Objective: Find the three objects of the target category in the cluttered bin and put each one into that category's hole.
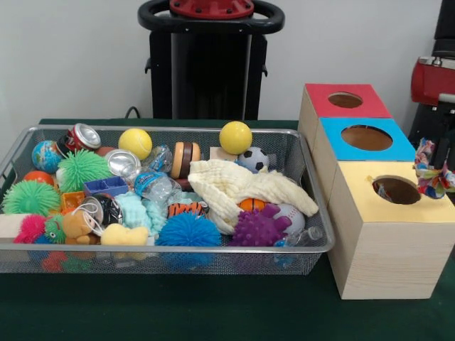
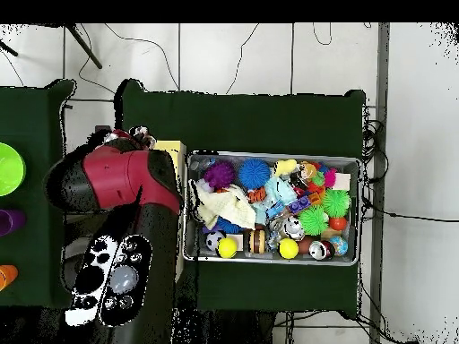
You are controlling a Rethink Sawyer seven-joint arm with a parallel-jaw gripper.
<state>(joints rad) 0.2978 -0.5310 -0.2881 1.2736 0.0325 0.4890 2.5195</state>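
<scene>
The wire mesh bin [image 1: 178,249] is full of toys; it also shows in the overhead view [image 2: 269,260]. No printed fabric shows among them. A plain cream cloth [image 1: 234,186] lies in its right half. The yellow-topped cube [image 1: 370,209] stands nearest, with its round hole [image 1: 396,190]; a speck of colour shows inside. My gripper [image 1: 445,135] comes in at the right edge, over the cube's back right corner. It is shut on a printed fabric piece [image 1: 430,169], which hangs right of the hole. In the overhead view my arm [image 2: 121,175] hides the cubes except a yellow strip [image 2: 172,150].
A blue-topped cube [image 1: 334,135] and a red-topped cube [image 1: 320,103] stand in a row behind the yellow one, touching the bin's right side. The pedestal [image 1: 210,64] stands behind the bin. Green, purple and orange things [image 2: 7,168] lie on a side table.
</scene>
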